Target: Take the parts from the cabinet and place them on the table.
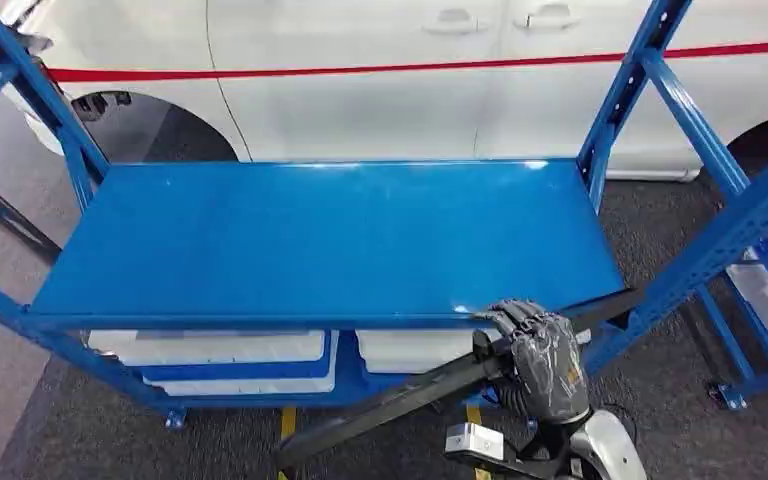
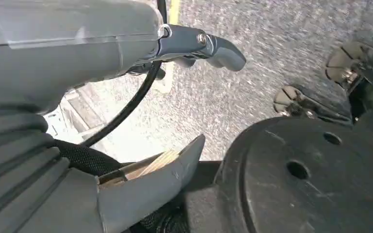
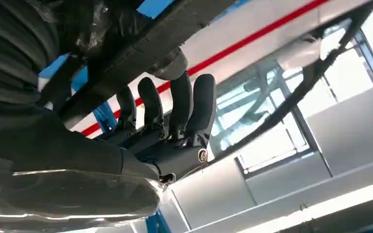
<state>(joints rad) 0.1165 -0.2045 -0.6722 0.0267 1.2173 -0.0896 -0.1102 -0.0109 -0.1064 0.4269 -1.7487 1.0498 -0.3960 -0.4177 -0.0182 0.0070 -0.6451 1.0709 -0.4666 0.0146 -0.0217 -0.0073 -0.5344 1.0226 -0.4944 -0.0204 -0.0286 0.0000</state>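
A white car (image 1: 380, 80) fills the background behind the blue rack, whose broad top shelf (image 1: 330, 240) serves as the surface here. At its near edge the right hand (image 1: 545, 362) grips a long black strip part (image 1: 410, 395), fingers (image 3: 175, 111) wrapped over it near the middle, one end reaching over the shelf corner. It looks stiff, light and prone to swinging, so a central hold suits it. The left hand (image 2: 126, 160) hangs low, holding nothing, thumb and finger apart.
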